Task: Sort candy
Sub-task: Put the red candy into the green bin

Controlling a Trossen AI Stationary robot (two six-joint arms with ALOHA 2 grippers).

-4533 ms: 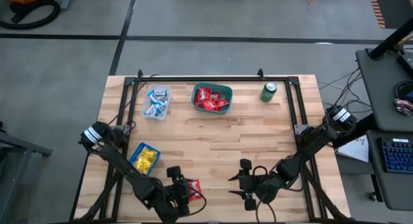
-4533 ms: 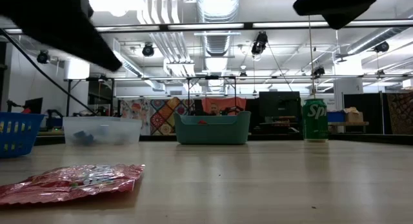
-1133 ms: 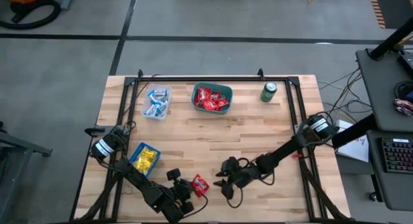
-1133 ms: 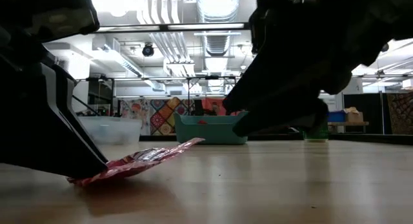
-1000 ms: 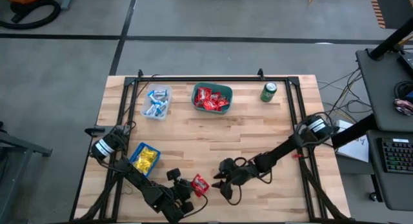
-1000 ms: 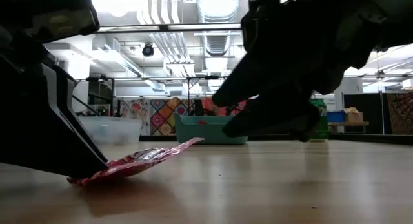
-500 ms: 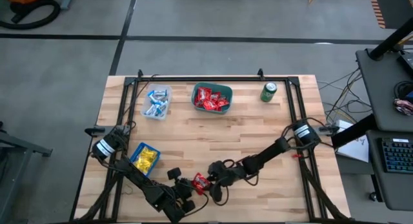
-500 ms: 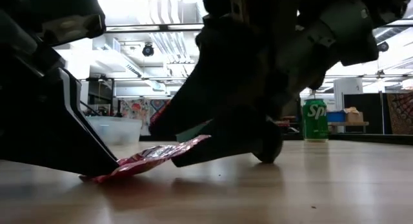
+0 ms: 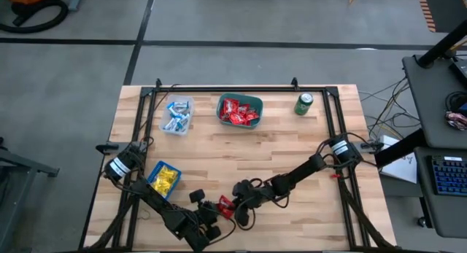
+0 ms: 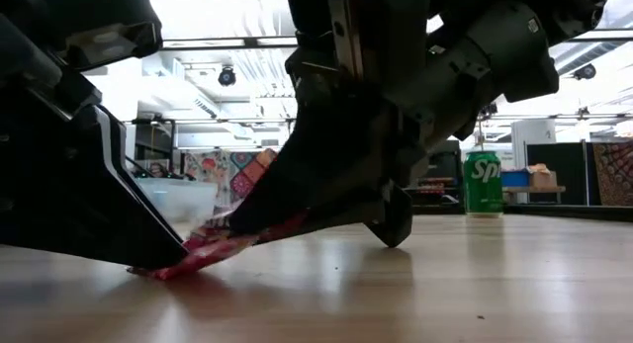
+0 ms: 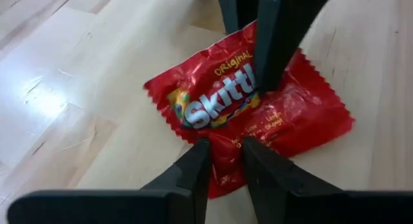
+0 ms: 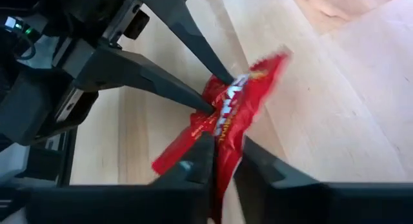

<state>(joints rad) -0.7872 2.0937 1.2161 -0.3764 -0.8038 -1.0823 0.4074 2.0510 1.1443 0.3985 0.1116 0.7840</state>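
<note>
Red packet: one crinkly red Skittles packet (image 11: 248, 124) with zigzag ends and white letters. It lies at the near edge of the table (image 9: 292, 165), between my two grippers, and one end is tipped up off the wood.
Left gripper: my left gripper (image 11: 222, 164) is narrow and pinches one edge of the red packet, low on the table.
Right gripper: my right gripper (image 12: 222, 161) comes in from the other side and is closed on the far end of the same red packet. Both my grippers hold it at once.
Green bin: a green bin (image 9: 239, 110) at the far side of the table, full of more red packets.
Clear tub: a clear tub (image 9: 176, 115) just left of the green bin, with blue-and-white sweets inside.
Blue basket: a blue basket (image 9: 163, 178) near my left arm, with yellow packets in it.
Green can: a green drink can (image 9: 303, 104) stands upright, right of the green bin and well apart from the red packet.
</note>
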